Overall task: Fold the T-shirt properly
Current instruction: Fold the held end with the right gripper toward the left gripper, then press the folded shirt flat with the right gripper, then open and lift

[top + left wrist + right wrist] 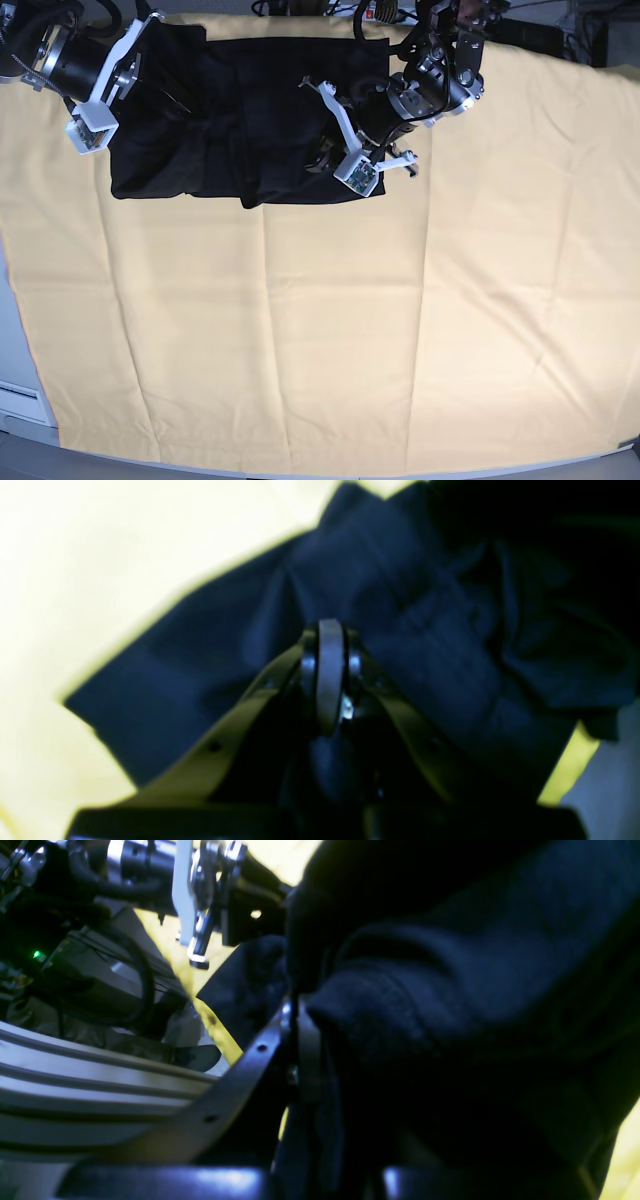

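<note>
Open yellow cloth [300, 340] below the T-shirt [250, 120]; both arms crowding its top.

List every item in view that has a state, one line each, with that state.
T-shirt: partly folded, bunched and creased, lying on the yellow cloth near its far edge.
Yellow cloth: spread flat, faint crease lines.
Left gripper: shut, over the shirt's fabric; whether it pinches any, I cannot tell.
Right gripper: shut on the T-shirt, fabric draped over it.
</note>
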